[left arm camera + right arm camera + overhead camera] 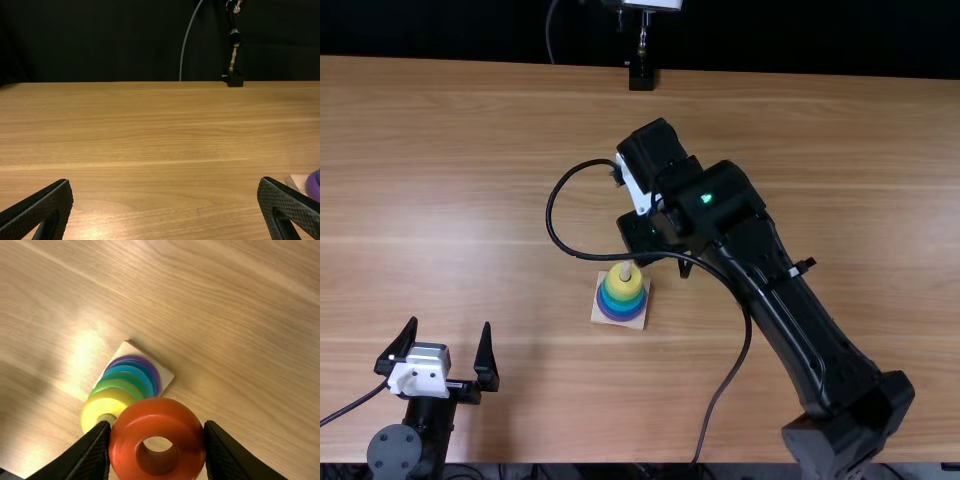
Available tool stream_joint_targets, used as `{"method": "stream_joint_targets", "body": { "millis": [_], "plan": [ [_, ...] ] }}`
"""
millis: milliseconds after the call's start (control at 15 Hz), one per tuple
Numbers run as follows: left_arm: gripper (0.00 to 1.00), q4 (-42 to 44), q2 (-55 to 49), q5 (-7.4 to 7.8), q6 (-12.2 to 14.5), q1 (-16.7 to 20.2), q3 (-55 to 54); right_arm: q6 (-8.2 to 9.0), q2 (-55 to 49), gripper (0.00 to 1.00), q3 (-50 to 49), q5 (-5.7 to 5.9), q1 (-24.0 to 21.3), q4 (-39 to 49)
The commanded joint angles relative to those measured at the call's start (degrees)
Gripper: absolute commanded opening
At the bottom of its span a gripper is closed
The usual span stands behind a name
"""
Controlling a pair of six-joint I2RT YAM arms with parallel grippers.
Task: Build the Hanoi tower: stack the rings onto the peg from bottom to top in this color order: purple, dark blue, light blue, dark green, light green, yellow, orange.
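In the top view my right gripper [642, 238] is just beyond the ring tower, its fingertips hidden there. In the right wrist view my right gripper [157, 424] is shut on the orange ring [123, 440], whose hole faces the camera. The peg [106, 418] pokes up through the yellow ring [104, 405]; below come light green, dark green, light blue, dark blue and the purple ring [156, 375] on a square wooden base [166, 376]. My left gripper [450, 325] stands open and empty at the near left; in its wrist view the left gripper [166, 182] has widely parted fingers.
The right arm's black cable [552, 215] loops close above the tower [623, 292]. A black stand foot [641, 78] rests at the table's far edge. Bare wood [470, 200] lies between the left gripper and the far edge.
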Motion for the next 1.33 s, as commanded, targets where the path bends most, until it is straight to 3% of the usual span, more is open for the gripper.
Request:
{"method": "stream_joint_targets", "body": {
  "millis": [0,667,1267],
  "plan": [
    [1.00,-0.3,-0.6,-0.44,0.8,0.4,-2.1,0.36,-3.1,0.00,1.6,-0.23,0.2,-0.2],
    [1.00,-0.3,-0.6,-0.44,0.8,0.4,-2.1,0.47,-5.5,0.00,1.6,-0.33,6.5,-1.5],
    [1.00,-0.3,-0.6,-0.44,0.8,0.4,-2.1,0.47,-5.5,0.00,-0.7,-0.23,6.1,-2.7]
  ]
}}
